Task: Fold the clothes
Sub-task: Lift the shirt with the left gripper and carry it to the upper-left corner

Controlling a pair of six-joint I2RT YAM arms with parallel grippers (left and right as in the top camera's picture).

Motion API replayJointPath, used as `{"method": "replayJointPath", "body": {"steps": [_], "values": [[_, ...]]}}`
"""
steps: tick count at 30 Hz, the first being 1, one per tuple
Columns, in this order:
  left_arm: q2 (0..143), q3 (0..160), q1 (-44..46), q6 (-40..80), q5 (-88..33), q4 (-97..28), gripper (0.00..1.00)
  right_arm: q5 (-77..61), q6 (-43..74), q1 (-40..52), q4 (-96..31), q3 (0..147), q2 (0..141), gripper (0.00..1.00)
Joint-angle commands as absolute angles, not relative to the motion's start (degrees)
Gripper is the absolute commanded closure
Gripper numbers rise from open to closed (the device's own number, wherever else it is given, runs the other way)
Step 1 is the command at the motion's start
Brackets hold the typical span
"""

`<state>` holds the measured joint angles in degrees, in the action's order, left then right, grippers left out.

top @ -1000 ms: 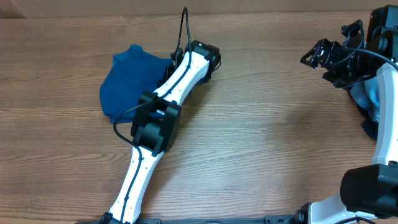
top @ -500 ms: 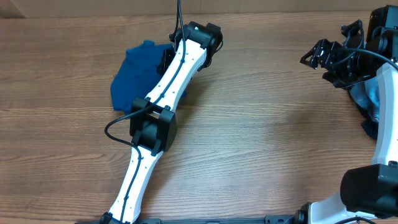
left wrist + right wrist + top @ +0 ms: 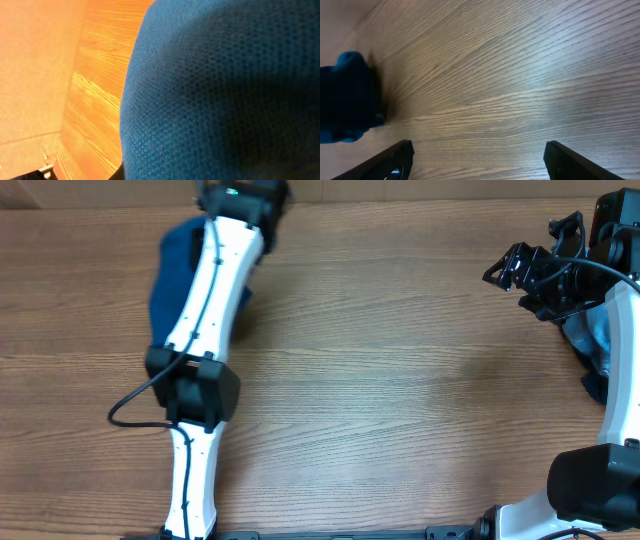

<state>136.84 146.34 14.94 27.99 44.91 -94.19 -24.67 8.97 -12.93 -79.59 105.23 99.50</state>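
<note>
Blue shirt [image 3: 166, 268]: a plain deep-blue knit, bunched rather than spread flat. It is held up over the left part of the wooden table [image 3: 400, 390], close to the back edge. The left arm [image 3: 205, 300] crosses directly over it, so only its left side and a sliver on the right show from overhead. In the left wrist view the knit fills more than half the frame, with table at the left.

Left gripper [image 3: 240, 192]: up above the table, at the upper part of the shirt, and blurred from overhead. The fabric hides its fingers. It is closed down narrow and appears clamped on the bunched cloth.

Right gripper [image 3: 477, 161]: well apart from the shirt, above bare wood at the right side of the table. Its jaws stand wide and nothing is between them.

Other cloth [image 3: 592, 350]: pale and dark blue, at the right edge, partly behind the right arm [image 3: 620, 410]. I cannot tell what garment it is.
</note>
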Motion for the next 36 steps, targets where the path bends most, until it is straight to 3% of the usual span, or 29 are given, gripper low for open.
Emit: {"method": "replayJointPath", "body": {"steps": [1,15,25,36], "values": [[132.3,148.0,12.6,23.3,47.5,-92.9,0.96,-25.2,8.5,-12.8,-79.7,106.9,98.9,0.13],[126.0,148.0,2.7,15.2,48.8,-86.1,0.96,-25.2,8.7,-12.8,-81.0,106.9,98.9,0.13],[122.6,148.0,0.5,23.0,50.4,-92.0,0.96,-25.2,8.7,-12.8,-81.8,106.9,98.9,0.13],[107.7,147.7,-8.5,26.9,45.7,-96.8,0.93,-25.2,8.7,-12.8,-82.9,106.9,98.9,0.13]]}}
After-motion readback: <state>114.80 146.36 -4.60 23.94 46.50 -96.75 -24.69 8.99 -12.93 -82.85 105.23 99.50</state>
